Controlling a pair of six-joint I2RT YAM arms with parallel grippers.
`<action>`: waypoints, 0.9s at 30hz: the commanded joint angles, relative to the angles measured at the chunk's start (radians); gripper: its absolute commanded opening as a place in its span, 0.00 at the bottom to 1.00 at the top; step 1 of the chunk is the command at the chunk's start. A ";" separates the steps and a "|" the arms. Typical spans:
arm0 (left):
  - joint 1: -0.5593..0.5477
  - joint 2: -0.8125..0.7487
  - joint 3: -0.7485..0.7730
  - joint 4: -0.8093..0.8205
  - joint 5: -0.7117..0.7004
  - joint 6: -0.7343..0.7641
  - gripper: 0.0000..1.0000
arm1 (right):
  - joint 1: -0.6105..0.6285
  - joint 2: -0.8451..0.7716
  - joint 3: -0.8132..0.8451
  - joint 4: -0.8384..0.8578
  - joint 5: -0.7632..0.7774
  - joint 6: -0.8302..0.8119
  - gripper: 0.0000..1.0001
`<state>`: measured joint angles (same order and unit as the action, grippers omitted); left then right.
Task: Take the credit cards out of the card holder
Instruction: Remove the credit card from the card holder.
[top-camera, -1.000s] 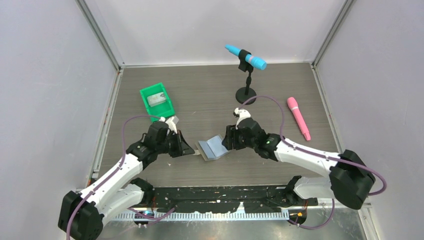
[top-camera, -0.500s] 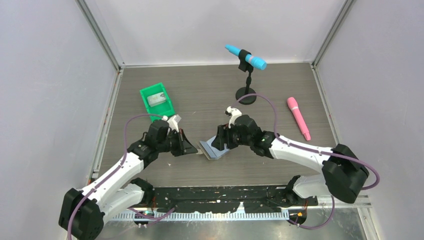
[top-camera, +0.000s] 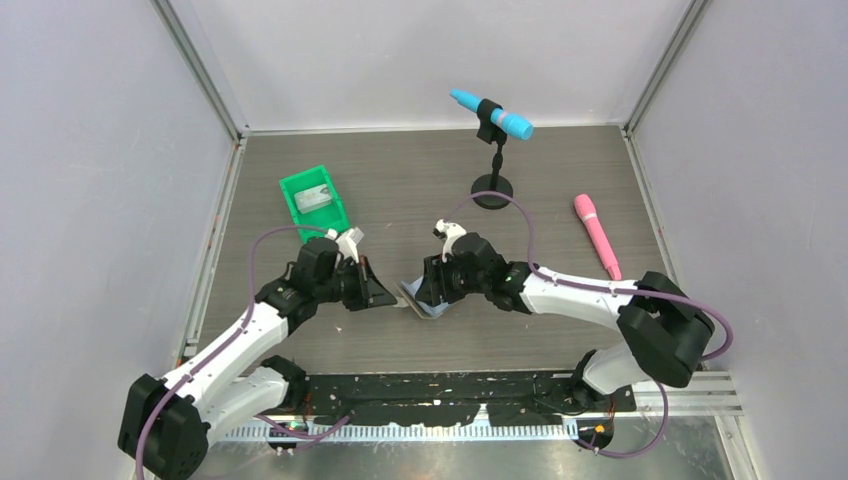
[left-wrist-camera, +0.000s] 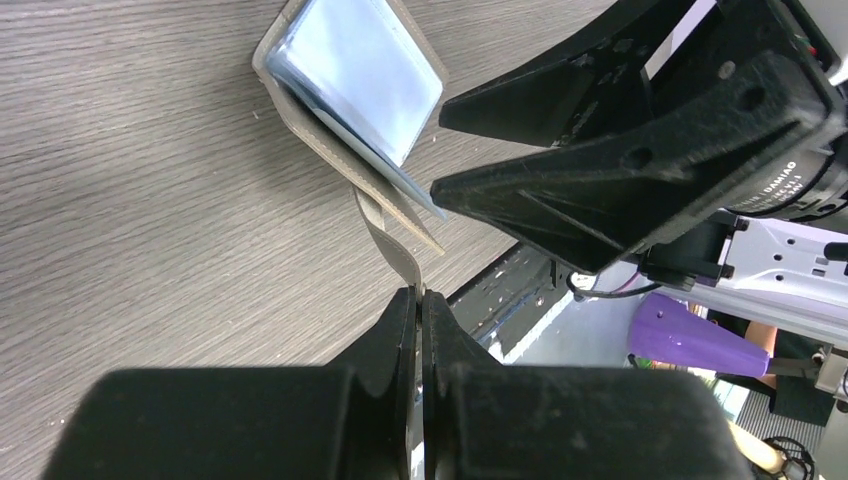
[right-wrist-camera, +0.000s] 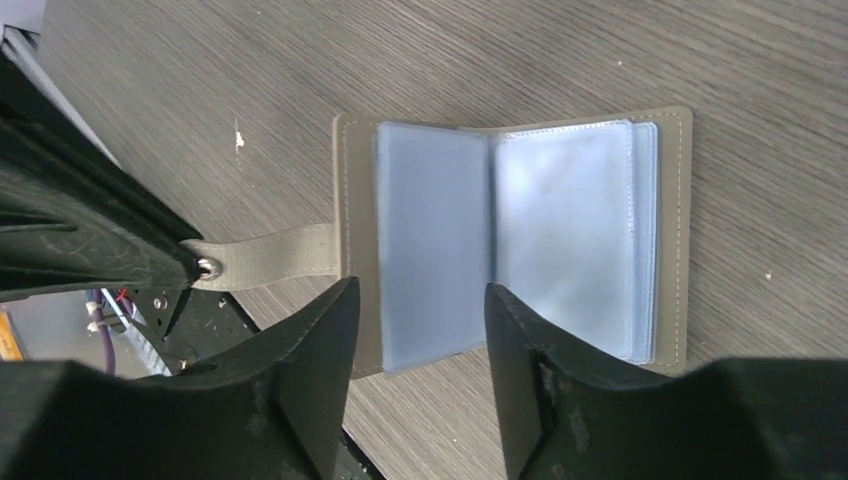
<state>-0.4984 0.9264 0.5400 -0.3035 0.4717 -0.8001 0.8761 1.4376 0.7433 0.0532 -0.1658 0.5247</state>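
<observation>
The card holder (right-wrist-camera: 515, 250) is held open above mid-table, pale blue pockets up; whether cards are inside cannot be told. The green bin (top-camera: 302, 176), back left, holds 1 flat grey piece (top-camera: 315, 198). The left gripper (left-wrist-camera: 418, 296) clenches the holder's tab (right-wrist-camera: 280, 258). The right gripper (right-wrist-camera: 420, 295), released, straddles 1 pocket leaf. A blue microphone (top-camera: 492, 115) on a stand and a pink microphone (top-camera: 597, 236) sit behind, well apart.

Field notes: grey bifold card holder (top-camera: 428, 302) is held open above the wood-grain counter (top-camera: 400, 170), near the middle, between the two arms. Its grey strap tab (left-wrist-camera: 385, 235) runs left into the black left tool (top-camera: 385, 297), which is pinched onto it. Black right tool (top-camera: 430, 288) sits directly over the holder, one finger on either side of the left-hand pocket stack. Green plastic bin (top-camera: 330, 222) stands behind and to the left, with a small grey flat card (top-camera: 314, 198) inside it. Blue microphone on black stand (top-camera: 491, 150) is behind, right of centre. Pink microphone (top-camera: 597, 235) lies on the counter, far right.
</observation>
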 joint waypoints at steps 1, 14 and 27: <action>-0.003 -0.006 0.034 -0.028 -0.029 0.037 0.00 | 0.003 0.030 0.031 0.040 0.019 -0.008 0.50; -0.003 -0.069 0.017 -0.121 -0.118 0.076 0.00 | -0.008 0.026 0.015 0.059 0.003 0.007 0.51; -0.003 -0.032 0.013 0.018 -0.001 0.021 0.00 | 0.012 0.043 0.037 0.077 -0.036 0.007 0.63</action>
<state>-0.4984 0.8894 0.5400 -0.3347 0.4343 -0.7742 0.8822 1.4750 0.7448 0.0837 -0.1902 0.5301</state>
